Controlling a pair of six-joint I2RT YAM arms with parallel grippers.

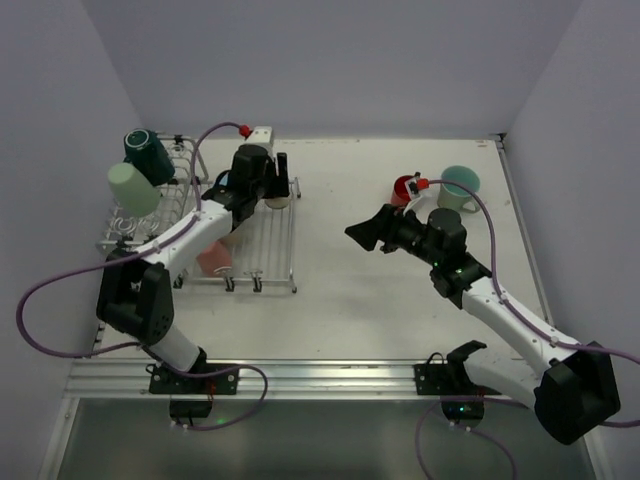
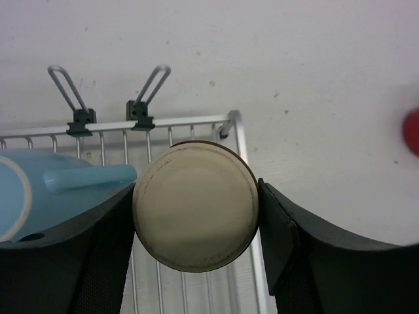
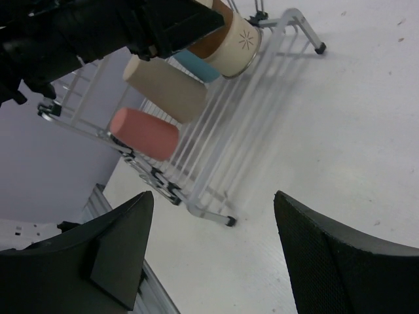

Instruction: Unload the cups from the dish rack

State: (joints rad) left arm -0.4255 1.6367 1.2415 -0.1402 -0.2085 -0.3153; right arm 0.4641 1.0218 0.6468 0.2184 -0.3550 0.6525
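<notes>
With the left gripper point(image 2: 196, 222) jaws clamping the beige cup point(image 2: 195, 204), lifting could knock the light blue mug point(image 2: 39, 196) just beside it; the right gripper point(image 3: 209, 203) jaws gape wide, empty.

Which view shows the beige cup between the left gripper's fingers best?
The left wrist view: the beige cup fills the centre, base toward the camera, the left gripper touching both sides. The right wrist view shows its patterned side, partly hidden by that gripper. The top external view shows only a sliver.
</notes>
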